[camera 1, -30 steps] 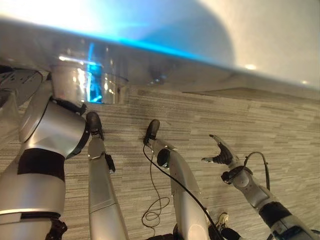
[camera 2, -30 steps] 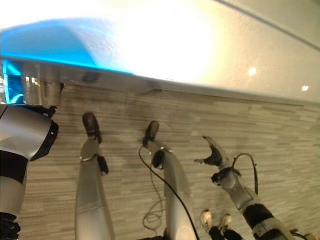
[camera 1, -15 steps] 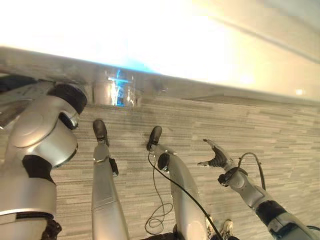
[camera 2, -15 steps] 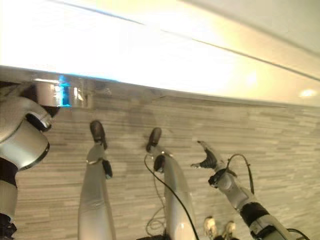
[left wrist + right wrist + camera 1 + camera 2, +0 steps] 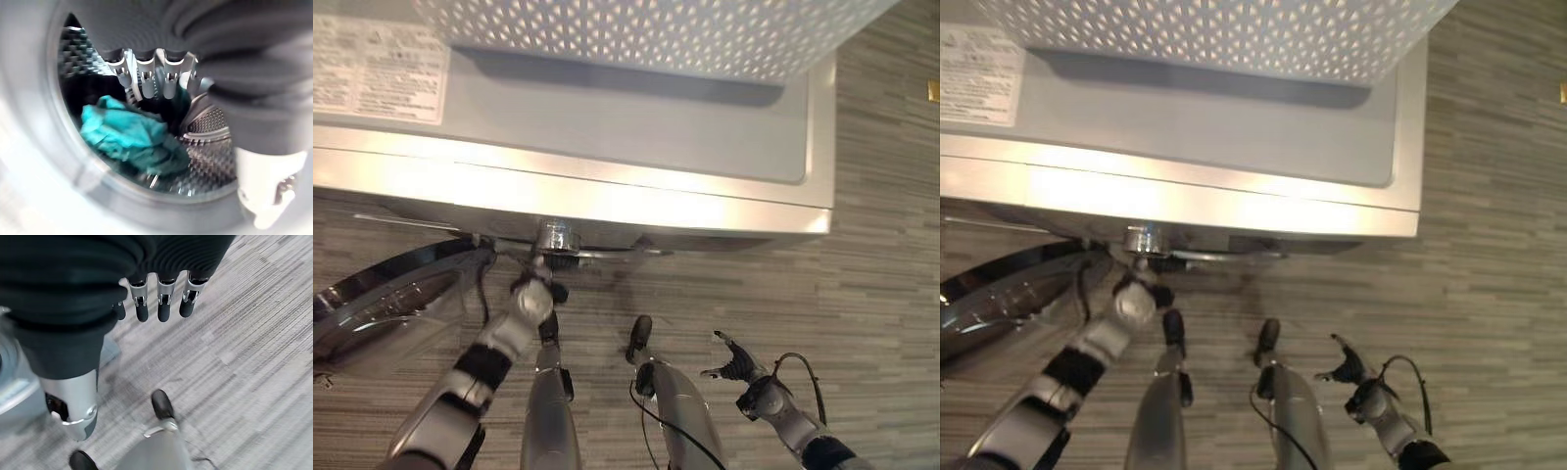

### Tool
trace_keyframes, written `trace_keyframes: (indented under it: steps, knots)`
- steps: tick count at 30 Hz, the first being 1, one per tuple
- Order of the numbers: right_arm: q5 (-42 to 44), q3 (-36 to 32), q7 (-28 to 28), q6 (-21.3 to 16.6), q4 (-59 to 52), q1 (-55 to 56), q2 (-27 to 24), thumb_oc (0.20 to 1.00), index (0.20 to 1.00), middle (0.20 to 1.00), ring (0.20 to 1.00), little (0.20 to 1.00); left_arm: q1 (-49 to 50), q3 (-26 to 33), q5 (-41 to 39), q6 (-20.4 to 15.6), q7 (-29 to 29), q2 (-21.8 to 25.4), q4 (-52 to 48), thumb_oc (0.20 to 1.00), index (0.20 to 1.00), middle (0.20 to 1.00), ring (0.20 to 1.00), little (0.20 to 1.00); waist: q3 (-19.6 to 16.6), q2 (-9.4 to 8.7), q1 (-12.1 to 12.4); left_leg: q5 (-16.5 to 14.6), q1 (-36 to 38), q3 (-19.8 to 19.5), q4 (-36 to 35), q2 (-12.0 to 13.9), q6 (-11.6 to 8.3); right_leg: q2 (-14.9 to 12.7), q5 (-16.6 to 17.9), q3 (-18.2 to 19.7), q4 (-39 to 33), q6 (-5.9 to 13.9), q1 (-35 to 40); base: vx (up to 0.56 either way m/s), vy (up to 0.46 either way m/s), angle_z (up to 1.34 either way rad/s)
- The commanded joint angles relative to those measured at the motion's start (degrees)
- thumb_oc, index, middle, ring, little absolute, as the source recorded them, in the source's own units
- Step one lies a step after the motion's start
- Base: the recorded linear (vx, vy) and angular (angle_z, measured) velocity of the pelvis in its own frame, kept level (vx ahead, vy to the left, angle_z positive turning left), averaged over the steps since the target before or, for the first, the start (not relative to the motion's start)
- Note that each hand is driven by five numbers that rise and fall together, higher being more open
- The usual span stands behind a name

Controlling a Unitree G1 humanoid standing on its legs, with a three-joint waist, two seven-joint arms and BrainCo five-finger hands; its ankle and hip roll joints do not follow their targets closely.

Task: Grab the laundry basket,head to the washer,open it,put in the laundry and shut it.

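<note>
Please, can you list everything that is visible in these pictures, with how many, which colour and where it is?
Washer: one, silver-grey, front-loading, seen from above in the eye views.
Washer door: one, round with a dark rim, swung open at the robot's left.
Laundry basket: one, white and perforated, resting on top of the washer.
Label: one, white with print, on the washer top at the left.
Laundry: one teal bundle, lying inside the drum.
Drum: one, dark perforated metal, inside the washer.
Floor: grey striped planks.
Left hand: reaching into the drum above the laundry, fingers relaxed, holding nothing.
Right hand: low over the floor at the right, fingers open, empty.
</note>
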Motion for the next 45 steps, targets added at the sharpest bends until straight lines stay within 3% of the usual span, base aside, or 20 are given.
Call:
trace_keyframes:
  steps: [1,7,14,15,18,19,21,23,24,25,30,32,33,34,36,37,39,41,45]
  knots:
    - [-1.83,-0.44,1.11,0.90,3.68,1.77,-2.03,1.000,1.000,1.000,1.000,1.000,-3.84,-1.88,-3.72,-4.52,-4.97,0.29,7.05,1.000,1.000,1.000,1.000,1.000,-1.81,0.19,0.04,0.39,0.20,-1.74,1.95,1.25,-0.97,1.31,-5.72,2.41,-0.01,3.13,7.59,0.00,0.000,0.00]
    - [-2.02,0.99,0.56,0.25,10.06,0.19,0.44,1.000,1.000,1.000,1.000,1.000,3.20,-2.52,-1.55,-4.42,-3.64,-4.00,15.84,1.000,1.000,1.000,1.000,1.000,-3.25,1.16,1.39,1.65,7.07,-2.44,0.60,2.15,-1.24,2.45,-6.37,2.64,-2.53,2.50,14.78,0.02,-0.074,-0.04]
    - [-3.72,3.08,0.17,-0.53,19.92,-0.97,3.69,1.000,1.000,1.000,1.000,1.000,8.76,-1.23,2.82,-4.61,-1.53,-7.75,27.48,1.000,1.000,1.000,1.000,1.000,-6.89,2.86,4.90,9.30,11.68,-5.54,-2.62,4.35,-3.94,5.12,-5.61,1.21,-10.54,1.90,23.85,-0.04,-0.115,0.02]
    - [-3.66,2.31,0.31,-0.44,23.33,-0.69,4.67,1.000,1.000,1.000,1.000,1.000,9.16,1.62,1.39,-3.98,-0.86,-10.17,37.03,1.000,1.000,1.000,1.000,1.000,-8.73,3.54,5.76,12.61,12.48,-7.04,-4.68,4.80,-5.35,5.40,-5.95,0.71,-12.22,1.64,26.53,-0.03,-0.035,0.07]
    - [-3.75,1.93,0.42,-0.23,25.09,-0.57,4.85,1.000,1.000,1.000,1.000,1.000,9.34,2.80,0.36,-3.79,-1.03,-11.29,41.40,1.000,1.000,1.000,1.000,1.000,-9.37,3.97,5.89,13.49,13.02,-7.92,-5.65,4.76,-5.69,5.60,-6.08,0.29,-12.81,1.46,27.70,0.01,-0.031,0.25]
    - [-3.25,0.17,0.58,0.29,27.58,0.03,5.29,1.000,1.000,1.000,1.000,1.000,9.52,4.75,-1.16,-3.27,-1.34,-12.86,47.57,1.000,1.000,1.000,1.000,1.000,-10.12,4.65,6.25,14.35,12.93,-8.55,-4.92,4.84,-5.95,5.54,-6.43,-0.55,-13.26,1.09,29.15,0.01,-0.008,0.39]
    - [-2.50,-1.60,0.52,0.79,29.70,0.74,5.19,1.000,1.000,1.000,1.000,1.000,10.09,5.71,-1.14,-2.73,-2.15,-13.32,50.93,1.000,1.000,1.000,1.000,1.000,-10.09,4.77,5.99,14.45,12.81,-6.93,-2.52,4.76,-5.50,4.82,-6.45,-1.91,-13.27,0.70,30.33,-0.03,-0.015,0.46]
    - [-1.40,-3.10,0.29,0.99,30.48,1.53,4.95,1.000,1.000,1.000,1.000,1.000,10.58,6.09,-0.58,-2.30,-2.13,-13.10,51.62,1.000,1.000,1.000,1.000,1.000,-10.35,4.50,5.02,13.55,12.24,-0.52,1.65,5.77,-4.97,4.07,-6.06,-4.46,-13.48,0.18,30.56,-0.09,-0.025,0.65]
    - [-1.40,-3.10,0.29,0.99,30.48,1.54,4.96,1.000,1.000,1.000,1.000,1.000,10.60,6.09,-0.58,-2.30,-2.14,-13.09,51.61,1.000,1.000,1.000,1.000,1.000,-10.37,4.50,5.06,13.49,12.22,-0.49,1.73,5.79,-4.97,4.07,-6.05,-4.42,-13.49,0.18,30.55,-0.14,0.054,0.58]
    - [-1.46,-3.31,0.43,1.37,31.55,1.30,4.63,1.000,1.000,1.000,1.000,1.000,11.81,7.63,-1.81,-2.88,-2.36,-13.74,51.40,1.000,1.000,1.000,1.000,1.000,-10.46,4.68,5.14,10.55,14.24,1.11,6.36,7.35,-5.27,2.45,-4.58,-5.37,-14.12,0.53,30.92,-0.13,0.091,0.43]
    - [-1.79,-4.48,0.88,1.86,33.66,0.66,4.45,1.000,1.000,1.000,1.000,1.000,13.67,8.46,-3.16,-4.21,-2.92,-15.13,50.11,1.000,1.000,1.000,1.000,1.000,-11.47,4.15,5.92,0.12,19.67,-9.77,16.97,2.72,-4.75,-1.54,0.82,-3.78,-15.97,3.64,29.15,-0.06,0.121,-0.20]
    - [-1.90,-4.60,1.01,1.98,34.44,0.57,4.50,1.000,1.000,1.000,1.000,1.000,13.88,7.57,-2.79,-4.63,-3.07,-15.25,48.84,1.000,1.000,1.000,1.000,1.000,-12.30,5.44,5.53,-4.49,24.15,-13.14,15.09,0.73,-4.70,-2.06,2.11,-2.39,-15.89,4.80,27.98,0.01,0.183,-0.15]
    - [-1.90,-4.62,1.01,1.97,34.44,0.56,4.50,1.000,1.000,1.000,1.000,1.000,13.87,7.56,-2.79,-4.63,-3.07,-15.25,48.84,1.000,1.000,1.000,1.000,1.000,-12.39,5.25,5.46,-4.16,24.06,-13.16,14.80,0.49,-4.62,-2.29,2.24,-2.45,-15.94,4.85,27.84,0.01,0.178,-0.04]
    - [-1.90,-4.87,1.04,2.00,34.74,0.54,4.42,1.000,1.000,1.000,1.000,1.000,13.93,7.02,-2.64,-4.84,-3.45,-15.38,48.06,1.000,1.000,1.000,1.000,1.000,-13.09,6.07,4.75,-6.77,26.53,-13.49,11.60,0.19,-4.56,-2.61,2.75,-2.17,-15.95,5.30,26.95,-0.05,0.287,-0.20]
    - [-0.43,-7.78,0.90,2.23,35.34,1.44,3.99,1.000,1.000,1.000,1.000,1.000,12.55,4.89,-1.53,-4.95,-4.23,-15.27,46.24,1.000,1.000,1.000,1.000,1.000,-14.31,7.19,1.61,-11.36,30.42,-7.99,3.53,1.24,-4.18,-5.97,5.02,-3.81,-15.60,6.99,24.70,-0.06,0.341,-0.17]
    - [-0.44,-7.80,0.91,2.24,35.31,1.48,3.95,1.000,1.000,1.000,1.000,1.000,12.57,4.86,-1.54,-4.94,-4.25,-15.29,46.22,1.000,1.000,1.000,1.000,1.000,-14.32,7.21,1.71,-11.28,30.59,-7.88,3.28,1.23,-4.15,-5.98,5.05,-3.74,-15.62,7.03,24.70,-0.08,0.272,0.30]
    - [-0.10,-8.75,0.41,2.44,34.50,1.56,3.30,1.000,1.000,1.000,1.000,1.000,11.21,3.27,-0.35,-5.07,-4.31,-14.12,43.99,1.000,1.000,1.000,1.000,1.000,-13.52,6.79,1.18,-14.97,30.69,-9.29,0.65,-2.71,-2.74,-10.29,9.10,-3.48,-15.29,8.85,22.27,-0.14,0.317,0.63]
    - [-0.72,-9.00,0.72,2.81,33.90,0.54,3.41,1.000,1.000,1.000,1.000,1.000,10.08,1.79,2.02,-5.35,-4.02,-12.51,41.77,1.000,1.000,1.000,1.000,1.000,-12.74,6.85,0.91,-16.25,31.90,-7.89,-3.25,-4.80,-0.80,-13.23,11.02,-3.75,-13.70,10.52,19.58,-0.17,0.295,0.04]
    - [-0.61,-8.68,0.76,3.02,34.14,-1.09,4.41,1.000,1.000,1.000,1.000,1.000,9.25,2.43,2.58,-5.51,-2.63,-10.13,38.73,1.000,1.000,1.000,1.000,1.000,-11.78,7.65,2.66,-14.87,30.87,-6.70,-3.61,-5.34,0.37,-15.39,9.91,-6.19,-9.08,10.90,17.91,-0.20,0.104,-0.24]
